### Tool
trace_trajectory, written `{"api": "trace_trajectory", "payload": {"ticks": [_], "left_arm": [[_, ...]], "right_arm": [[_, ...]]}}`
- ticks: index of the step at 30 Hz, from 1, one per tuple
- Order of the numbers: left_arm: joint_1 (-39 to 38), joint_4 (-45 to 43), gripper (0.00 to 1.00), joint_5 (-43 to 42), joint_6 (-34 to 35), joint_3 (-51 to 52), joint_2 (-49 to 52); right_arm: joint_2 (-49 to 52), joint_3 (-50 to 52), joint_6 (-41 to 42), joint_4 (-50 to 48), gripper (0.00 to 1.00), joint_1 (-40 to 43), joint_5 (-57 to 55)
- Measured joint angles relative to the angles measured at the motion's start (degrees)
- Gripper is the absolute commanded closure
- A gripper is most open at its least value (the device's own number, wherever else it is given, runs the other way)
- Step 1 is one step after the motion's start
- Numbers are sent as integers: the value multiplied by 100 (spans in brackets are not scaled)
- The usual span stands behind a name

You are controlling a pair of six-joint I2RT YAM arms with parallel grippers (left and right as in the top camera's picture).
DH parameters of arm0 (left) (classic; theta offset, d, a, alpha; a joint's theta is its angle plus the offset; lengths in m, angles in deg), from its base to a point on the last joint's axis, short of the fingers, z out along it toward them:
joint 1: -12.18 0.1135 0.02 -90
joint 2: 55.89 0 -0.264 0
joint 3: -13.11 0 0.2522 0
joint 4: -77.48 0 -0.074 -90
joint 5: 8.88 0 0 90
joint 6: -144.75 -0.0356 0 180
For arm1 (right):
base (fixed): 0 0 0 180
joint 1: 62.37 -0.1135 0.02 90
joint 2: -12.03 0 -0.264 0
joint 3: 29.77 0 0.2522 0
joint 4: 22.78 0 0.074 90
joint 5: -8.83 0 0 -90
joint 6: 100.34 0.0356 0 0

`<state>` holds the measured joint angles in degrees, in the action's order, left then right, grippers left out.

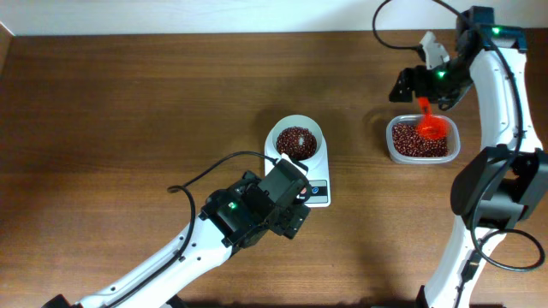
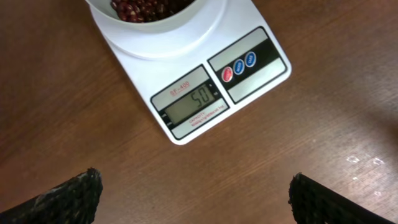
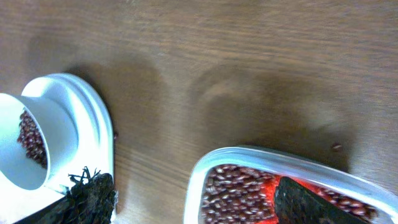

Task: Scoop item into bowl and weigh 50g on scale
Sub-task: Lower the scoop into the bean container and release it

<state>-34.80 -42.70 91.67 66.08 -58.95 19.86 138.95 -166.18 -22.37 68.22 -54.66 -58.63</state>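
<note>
A: Where's your bowl (image 1: 295, 121)?
B: On the scale (image 2: 255, 18), beans (image 1: 296, 142) inside, display reading 50.
A: Your left end effector (image 2: 196, 186)?
B: Spread wide. Your right end effector (image 3: 189, 186) is spread too, over the tub (image 1: 454, 142).

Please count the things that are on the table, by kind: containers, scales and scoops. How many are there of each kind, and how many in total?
Containers: 2 (white bowl, clear tub)
Scales: 1 (scale)
Scoops: 1 (red scoop)
Total: 4
</note>
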Motion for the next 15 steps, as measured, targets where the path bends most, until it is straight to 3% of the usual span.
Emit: {"api": "trace_trajectory", "payload": {"ticks": [1, 4, 7, 8, 9, 10, 11, 13, 15], "left_arm": [[0, -2, 1, 90, 0, 0, 0], [0, -2, 1, 184, 0, 0, 0], [0, -2, 1, 195, 0, 0, 0], [0, -2, 1, 195, 0, 0, 0], [0, -2, 1, 195, 0, 0, 0], [0, -2, 1, 195, 0, 0, 0], [0, -2, 1, 195, 0, 0, 0], [0, -2, 1, 195, 0, 0, 0], [0, -2, 1, 195, 0, 0, 0]], "right_arm": [[0, 0, 4, 35, 16, -101, 2], [0, 0, 11, 37, 1, -208, -2], [0, 0, 26, 20, 1, -208, -592], [0, 0, 26, -17, 9, -208, -763], [0, 0, 28, -33, 58, -208, -872], [0, 0, 13, -31, 84, -208, -953], [0, 2, 55, -22, 91, -208, -988], [0, 2, 323, 17, 91, -208, -1220], [0, 2, 527, 59, 54, -208, -1375]]}}
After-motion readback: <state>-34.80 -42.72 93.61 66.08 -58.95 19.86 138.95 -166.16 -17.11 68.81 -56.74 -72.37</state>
